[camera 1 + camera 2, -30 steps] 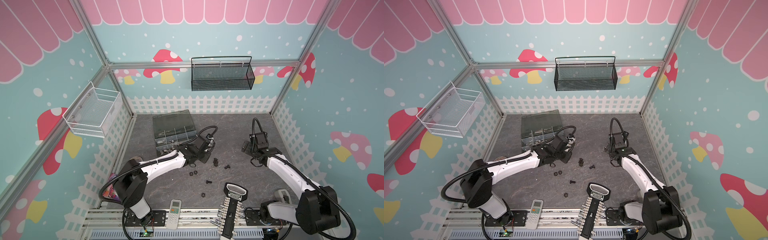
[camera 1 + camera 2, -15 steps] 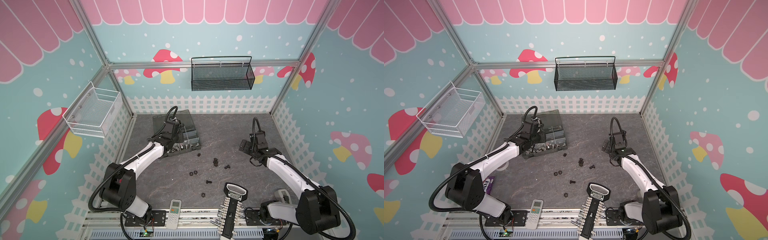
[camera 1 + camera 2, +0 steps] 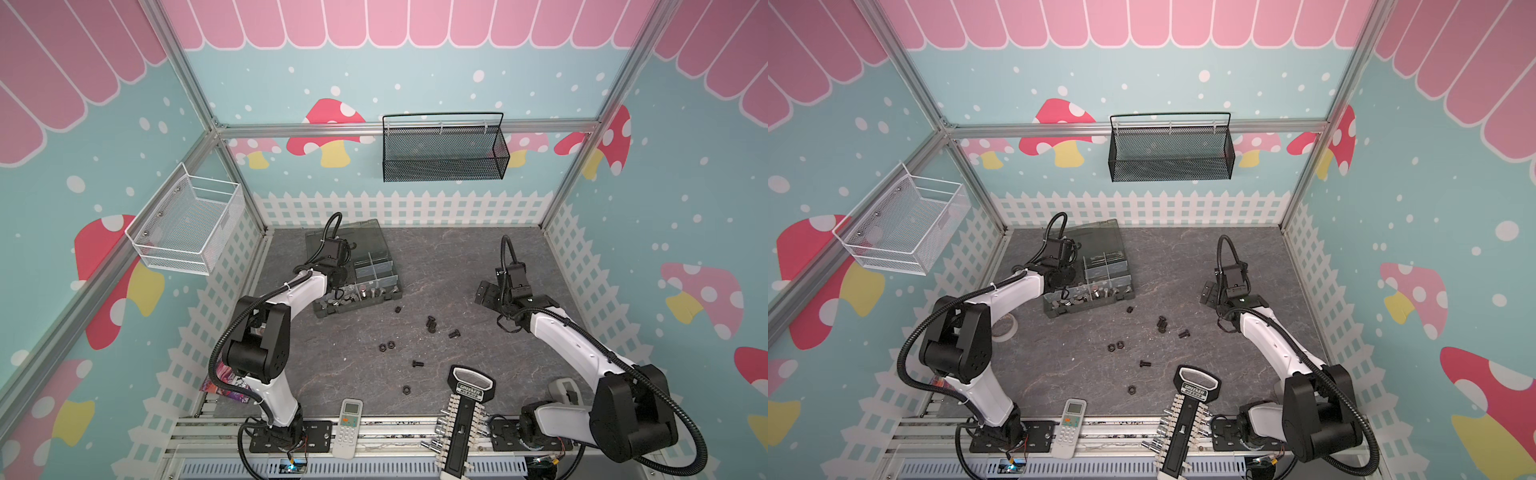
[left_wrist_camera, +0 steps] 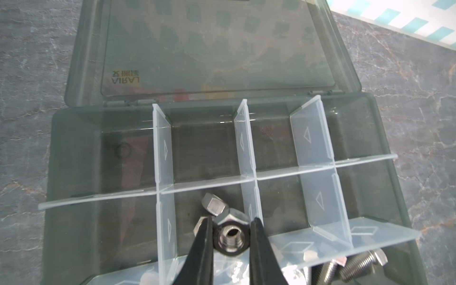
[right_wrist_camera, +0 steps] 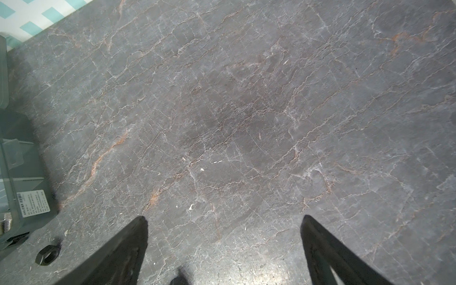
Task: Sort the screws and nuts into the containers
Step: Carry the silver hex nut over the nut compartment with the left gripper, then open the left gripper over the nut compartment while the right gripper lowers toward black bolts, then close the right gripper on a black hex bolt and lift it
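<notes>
- Clamping a hex nut [image 4: 230,238] between them, the left fingers [image 4: 201,246] hang over the open organizer box [image 4: 74,148], above a compartment that already holds silver nuts [image 4: 214,206].
- Silver screws [image 4: 357,265] lie in another compartment of the box, one row over from the held nut.
- In both top views the box [image 3: 361,304] [image 3: 1096,306] sits at about 10 o'clock on the tabletop [image 3: 457,257], with its smoky lid [image 4: 222,49] laid back toward 12 o'clock.
- Loose black screws [image 3: 417,363] and black nuts [image 3: 386,345] are scattered around the middle of the tabletop, trailing from the box's 4 o'clock corner down toward 6 o'clock. One nut [image 3: 397,309] lies just beside the box.
- The right fingers [image 5: 118,251] stand wide apart with nothing between them, over bare tabletop at about 3 o'clock, well apart from the box.
- A socket rack [image 3: 463,415] and a remote control [image 3: 350,422] lie at the 6 o'clock edge.
</notes>
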